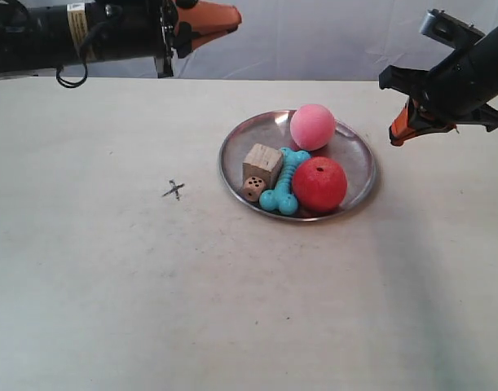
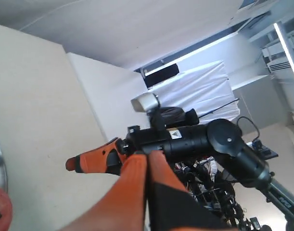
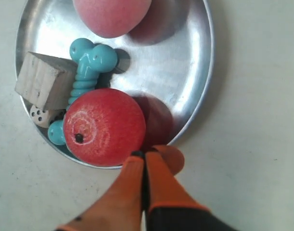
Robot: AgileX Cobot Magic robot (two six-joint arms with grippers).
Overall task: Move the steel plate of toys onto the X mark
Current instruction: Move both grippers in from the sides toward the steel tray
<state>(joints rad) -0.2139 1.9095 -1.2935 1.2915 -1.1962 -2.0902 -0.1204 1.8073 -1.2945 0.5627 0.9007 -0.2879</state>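
The steel plate (image 1: 354, 155) (image 3: 175, 62) lies on the table right of centre. It holds the pink ball (image 1: 312, 126) (image 3: 111, 14), red apple-like ball (image 1: 319, 184) (image 3: 104, 126), turquoise bone (image 1: 286, 181) (image 3: 86, 67), wooden cube (image 1: 262, 163) (image 3: 43, 79) and die (image 1: 253, 188) (image 3: 40, 115). The X mark (image 1: 174, 190) is on the bare table left of the plate. My right gripper (image 1: 395, 134) (image 3: 144, 154) hangs shut and empty just outside the rim beside the red ball. My left gripper (image 1: 232, 16) (image 2: 147, 155) is shut and empty, high at the back.
The left arm (image 1: 77, 32) stretches level along the table's far edge. The right arm (image 1: 460, 73) reaches in from the far right corner. In the left wrist view the right gripper (image 2: 72, 163) shows, with a camera stand and cables behind it.
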